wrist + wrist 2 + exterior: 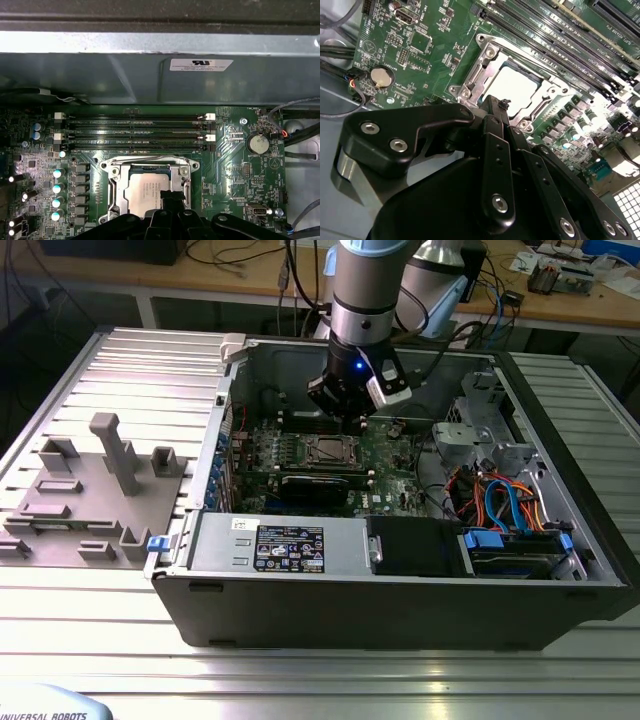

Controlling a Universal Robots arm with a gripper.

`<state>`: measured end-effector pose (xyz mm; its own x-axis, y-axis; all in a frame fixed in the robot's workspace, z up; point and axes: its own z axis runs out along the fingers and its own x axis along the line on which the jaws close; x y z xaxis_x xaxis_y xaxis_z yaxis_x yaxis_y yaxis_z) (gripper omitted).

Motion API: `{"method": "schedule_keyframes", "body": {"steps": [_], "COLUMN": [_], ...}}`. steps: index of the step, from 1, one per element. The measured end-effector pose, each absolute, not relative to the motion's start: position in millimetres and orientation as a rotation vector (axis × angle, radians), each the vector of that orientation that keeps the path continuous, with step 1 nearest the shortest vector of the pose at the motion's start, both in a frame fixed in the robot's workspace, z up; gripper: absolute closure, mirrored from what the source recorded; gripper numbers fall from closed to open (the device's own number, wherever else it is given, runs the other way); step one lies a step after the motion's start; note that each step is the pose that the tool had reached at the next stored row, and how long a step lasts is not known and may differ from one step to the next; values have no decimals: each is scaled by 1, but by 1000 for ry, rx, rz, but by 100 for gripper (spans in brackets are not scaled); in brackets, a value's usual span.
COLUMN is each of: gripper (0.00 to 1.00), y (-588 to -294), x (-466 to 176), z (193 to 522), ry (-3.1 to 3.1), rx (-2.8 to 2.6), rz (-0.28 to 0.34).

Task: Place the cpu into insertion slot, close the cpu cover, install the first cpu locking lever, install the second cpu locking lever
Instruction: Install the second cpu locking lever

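Claw (pixel 496 107) pinched closed, empty, over cpu (pixel 148 190) seated in insertion slot (pixel 112 186); cpu cover (pixel 150 161) down; levers need steady, level pressing.

an open computer case (pixel 400 610) lies on a ribbed metal table (pixel 90 620). inside, a green motherboard (pixel 240 165) carries a round coin battery (pixel 258 144) and long memory slots (pixel 135 132). a grey fixture block (pixel 95 495) sits at the exterior view's left.
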<state>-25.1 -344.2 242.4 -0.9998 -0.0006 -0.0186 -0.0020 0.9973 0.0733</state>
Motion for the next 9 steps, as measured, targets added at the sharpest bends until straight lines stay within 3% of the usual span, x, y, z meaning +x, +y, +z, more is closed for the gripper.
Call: {"method": "schedule_keyframes", "body": {"steps": [9], "gripper": [89], "y": [-345], "x": [-25], "z": [242], "ry": [3121], "rx": [-2], "rz": [114]}}
